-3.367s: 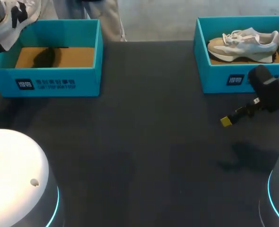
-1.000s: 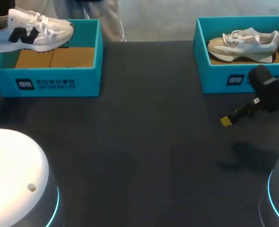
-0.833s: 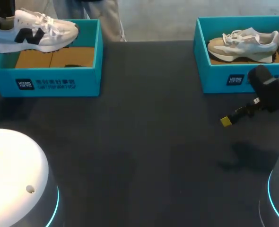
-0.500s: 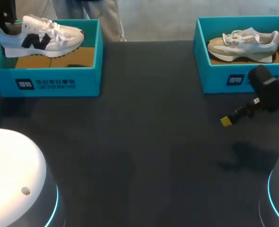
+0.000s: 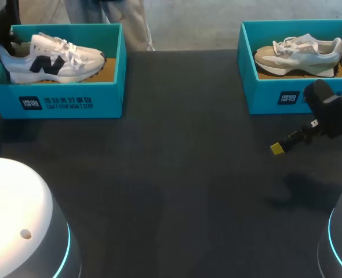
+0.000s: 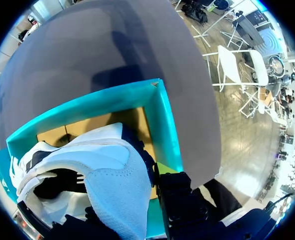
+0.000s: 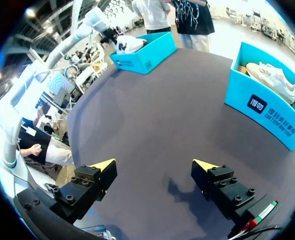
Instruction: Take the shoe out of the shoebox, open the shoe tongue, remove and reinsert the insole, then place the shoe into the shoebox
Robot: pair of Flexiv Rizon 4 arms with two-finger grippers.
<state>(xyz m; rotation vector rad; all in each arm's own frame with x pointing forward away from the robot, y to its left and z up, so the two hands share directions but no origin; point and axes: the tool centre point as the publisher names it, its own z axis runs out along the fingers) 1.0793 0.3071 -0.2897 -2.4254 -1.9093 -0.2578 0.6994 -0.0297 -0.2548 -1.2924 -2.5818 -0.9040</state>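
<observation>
So the white shoe (image 5: 52, 58) with the black side marking was being lowered into the left shoebox (image 5: 72, 103), not yet down on the brown cardboard floor, toe pointing toward the middle of the counter (image 5: 177, 174) and heel at the box's outer end. The left hand (image 6: 180, 200) was right at that heel. From the left wrist view the heel filled the spot just ahead of it, with a dark part of the hand touching its side, and it was still clamped on. The right hand (image 7: 153, 165) hung above the bare counter, released, nothing in between, just in front of the right shoebox (image 5: 275, 95), which had a beige shoe (image 5: 301, 53) lying in it.
</observation>
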